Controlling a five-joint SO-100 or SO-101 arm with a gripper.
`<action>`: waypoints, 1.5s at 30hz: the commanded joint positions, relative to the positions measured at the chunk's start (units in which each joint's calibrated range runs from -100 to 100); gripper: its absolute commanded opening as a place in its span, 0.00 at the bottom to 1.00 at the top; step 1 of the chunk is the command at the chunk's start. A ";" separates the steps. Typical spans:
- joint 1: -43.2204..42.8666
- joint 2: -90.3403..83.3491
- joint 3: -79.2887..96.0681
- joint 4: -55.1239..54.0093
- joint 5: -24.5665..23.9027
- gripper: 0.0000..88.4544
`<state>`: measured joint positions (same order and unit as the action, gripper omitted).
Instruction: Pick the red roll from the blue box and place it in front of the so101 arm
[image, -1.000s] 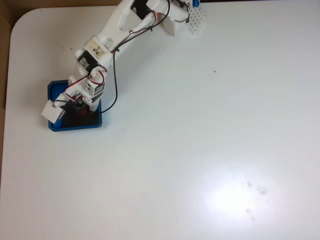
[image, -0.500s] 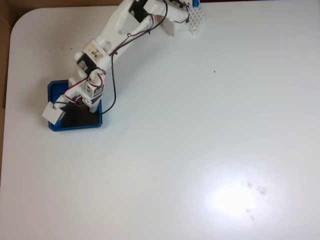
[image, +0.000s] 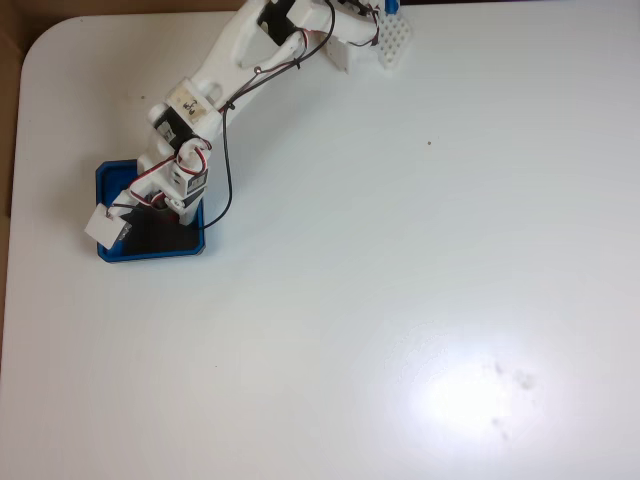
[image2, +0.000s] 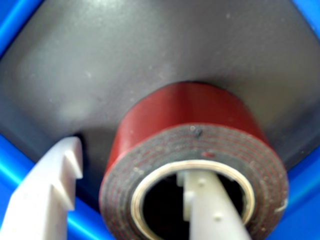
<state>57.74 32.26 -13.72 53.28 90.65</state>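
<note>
The red roll (image2: 192, 150) lies on the blue box's (image2: 15, 20) black floor; the parted fingers (image2: 50, 195) straddle its wall (one inside the core, one outside), not yet clamped.

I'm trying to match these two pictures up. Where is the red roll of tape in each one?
Fixed view: the red roll can't be made out; the so101 arm covers that part of the blue box at the left of the table.
Wrist view: the red roll sits low and centre on the box's black floor, one of the fingers inside its hole, the other outside to its left.
Shared landmark: the blue box.
</note>
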 joint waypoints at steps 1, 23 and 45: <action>-0.93 -0.15 -1.37 0.02 0.41 0.18; -0.73 -0.91 -1.73 0.02 -0.20 0.00; -0.24 -9.85 -1.46 -0.15 -0.38 0.01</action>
<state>57.35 27.52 -13.63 53.37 90.57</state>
